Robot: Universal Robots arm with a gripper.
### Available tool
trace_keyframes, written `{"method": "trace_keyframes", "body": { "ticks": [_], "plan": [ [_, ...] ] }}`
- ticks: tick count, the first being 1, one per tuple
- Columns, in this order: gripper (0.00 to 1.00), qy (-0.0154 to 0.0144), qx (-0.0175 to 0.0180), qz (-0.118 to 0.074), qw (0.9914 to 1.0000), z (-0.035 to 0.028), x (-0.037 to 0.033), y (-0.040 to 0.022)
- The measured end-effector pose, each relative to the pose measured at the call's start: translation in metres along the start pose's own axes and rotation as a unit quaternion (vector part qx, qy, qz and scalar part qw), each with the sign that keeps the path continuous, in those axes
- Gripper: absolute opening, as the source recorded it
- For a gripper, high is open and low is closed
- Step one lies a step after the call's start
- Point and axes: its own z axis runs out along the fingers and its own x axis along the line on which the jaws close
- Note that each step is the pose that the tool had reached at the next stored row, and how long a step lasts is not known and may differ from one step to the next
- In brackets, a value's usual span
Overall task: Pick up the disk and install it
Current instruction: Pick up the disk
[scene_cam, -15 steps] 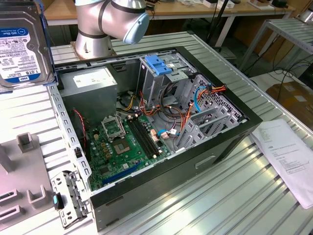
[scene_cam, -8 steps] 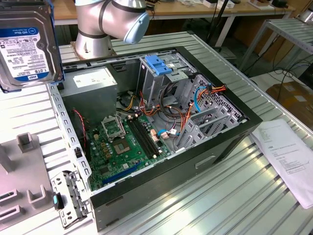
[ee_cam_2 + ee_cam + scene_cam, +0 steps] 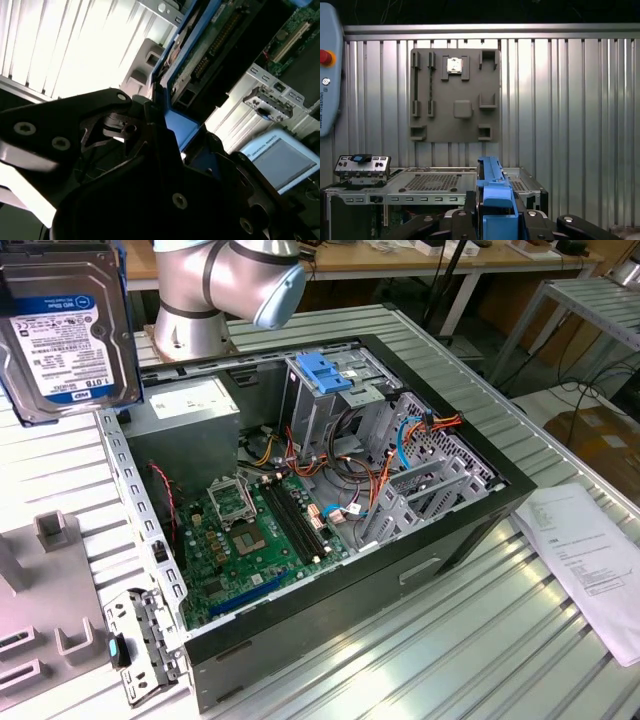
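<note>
While tool clamps disk, long axis near upright

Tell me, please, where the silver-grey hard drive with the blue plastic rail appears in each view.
Exterior view: silver-grey hard drive in its blue plastic rail, aloft at upper left, label showing.
Second wrist view: the drive's circuit-board underside, rail clamped in the black hand.
First wrist view: the drive edge-on, rising from the hand.
Shared landmark: small grey metal bracket with a blue tab.
</note>
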Motion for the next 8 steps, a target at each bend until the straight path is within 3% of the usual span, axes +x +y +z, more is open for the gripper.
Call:
{"method": "trace_keyframes", "body": {
  "ticks": [8],
  "plan": [
    [0.37, 0.0000, 0.0000, 0.000, 1.00000, 0.0001, 0.0001, -0.0169]
  ]
}}
